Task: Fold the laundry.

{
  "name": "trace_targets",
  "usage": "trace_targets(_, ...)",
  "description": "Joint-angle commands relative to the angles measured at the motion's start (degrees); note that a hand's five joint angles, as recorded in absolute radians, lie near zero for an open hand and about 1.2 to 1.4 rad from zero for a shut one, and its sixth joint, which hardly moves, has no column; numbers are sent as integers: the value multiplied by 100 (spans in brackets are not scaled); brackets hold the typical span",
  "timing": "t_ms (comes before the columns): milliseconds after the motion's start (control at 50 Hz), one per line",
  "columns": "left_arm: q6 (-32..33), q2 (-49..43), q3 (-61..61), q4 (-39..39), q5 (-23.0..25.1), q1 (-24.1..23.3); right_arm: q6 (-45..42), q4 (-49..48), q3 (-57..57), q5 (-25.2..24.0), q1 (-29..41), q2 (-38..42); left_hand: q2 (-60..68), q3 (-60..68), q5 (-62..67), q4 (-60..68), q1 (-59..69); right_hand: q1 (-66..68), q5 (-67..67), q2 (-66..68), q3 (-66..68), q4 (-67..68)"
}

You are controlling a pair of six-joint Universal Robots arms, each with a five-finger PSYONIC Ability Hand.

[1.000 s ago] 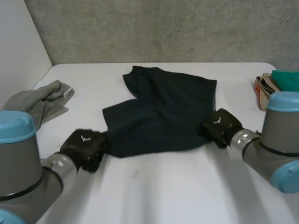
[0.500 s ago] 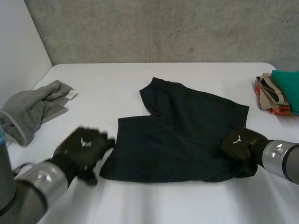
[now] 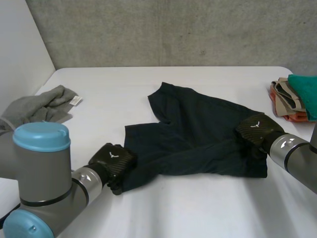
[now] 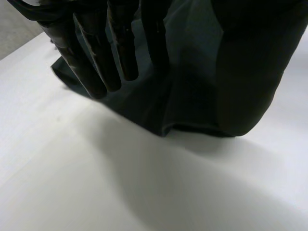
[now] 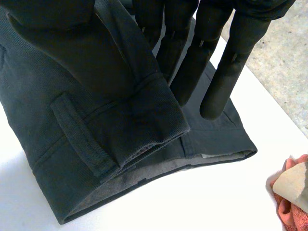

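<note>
Near the white table's [image 3: 208, 213] front edge the left hand [image 3: 113, 161] pinched the dark cotton shorts [image 3: 198, 134], the right hand [image 3: 257, 130] their waistband [image 5: 154, 125]; folding them over should follow.

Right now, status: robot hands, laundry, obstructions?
Left robot hand pinches dark shorts, near corner. Right robot hand pinches waistband. Grey cloth, folded clothes pile off to sides.

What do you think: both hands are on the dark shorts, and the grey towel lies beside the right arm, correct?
Not quite. The head view shows the grey towel beside the left arm. The left hand and right hand are indeed on the dark shorts.
</note>
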Motion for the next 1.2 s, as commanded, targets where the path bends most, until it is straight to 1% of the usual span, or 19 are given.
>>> trace_targets(20,-165,-109,168,-67,-79,-300,-6,-73,96,16,50,23,653,646,612,607,679,1676,1098,1284,1202,1136)
trace_targets(100,-262,-223,194,12,-211,-405,3,-73,97,16,15,23,3085,3078,3044,3039,3111,1676,1098,1284,1202,1136)
trace_targets(120,-244,-275,220,56,-307,-405,20,-73,88,16,6,23,5006,4999,4965,4960,5032,1676,1098,1284,1202,1136)
trace_targets(180,-148,-355,299,56,-544,-397,3,-65,88,-10,-20,6,5026,5018,4984,4980,5051,1676,1098,1284,1202,1136)
trace_targets(220,45,-337,335,-110,-887,-353,-6,-38,70,-28,-38,-3,5026,5018,4984,4980,5051,1676,1098,1284,1202,1136)
trace_targets(280,291,-67,230,-828,-1169,-353,-58,93,88,-115,-29,-30,5026,5018,4984,4980,5051,1676,1098,1284,1202,1136)
trace_targets(360,388,838,2,-1858,-1003,-458,-602,611,114,-387,-38,-91,5026,5018,4984,4980,5051,1676,1098,1284,1202,1136)
trace_targets(380,423,1154,-77,-2338,-889,-536,-969,934,149,-475,-55,-109,5026,5018,4984,4980,5051,1676,1098,1284,1202,1136)
trace_targets(460,529,1657,-148,-3211,-739,-756,-1849,1647,272,-625,-152,-179,5026,5018,4984,4980,5051,1676,1098,1284,1202,1136)
trace_targets(520,608,1658,-131,-3065,-756,-853,-2071,1781,307,-652,-152,-197,5026,5018,4984,4980,5051,1676,1098,1284,1202,1136)
trace_targets(600,827,1377,-8,-2617,-940,-933,-1870,1527,343,-652,-152,-206,5026,5018,4984,4980,5051,1676,1098,1284,1202,1136)
trace_targets(680,1231,938,439,-2300,-1081,-906,-1641,1342,351,-643,-178,-197,-1432,-1440,-1473,-1478,-1406,1676,1098,1284,1202,1136)
trace_targets(700,1363,815,675,-2221,-1099,-898,-1589,1272,360,-634,-204,-179,-1974,-1982,-2016,-2020,-1949,1676,1098,1284,1202,1136)
trace_targets(760,1522,621,1151,-1958,-1020,-845,-1570,1201,386,-643,-249,-179,-1974,-1982,-2016,-2020,-1949,1676,1098,1284,1202,1136)
trace_targets(840,1601,7,2117,-1351,-608,-547,-1562,1078,422,-643,-258,-179,-1974,-1982,-2016,-2020,-1949,1676,1098,1284,1202,1136)
trace_targets(920,1566,-810,3189,-1016,252,-274,-1544,973,448,-643,-240,-162,-1887,-1895,-1929,-1934,-1862,1676,1098,1284,1202,1136)
trace_targets(940,1610,-1160,3635,-999,663,-178,-1527,912,448,-643,-240,-153,-1436,-1444,-1478,-1482,-1411,1676,1098,1284,1202,1136)
trace_targets(1040,1742,-2391,5051,-1086,1755,60,-1430,718,448,-634,-214,-74,-760,-768,-802,-806,-735,1676,1098,1284,1202,1136)
trace_targets(1200,1988,-3571,6293,-1051,2609,271,-1403,568,448,-616,-196,102,-490,-498,-532,-536,-465,1676,1098,1284,1202,1136)
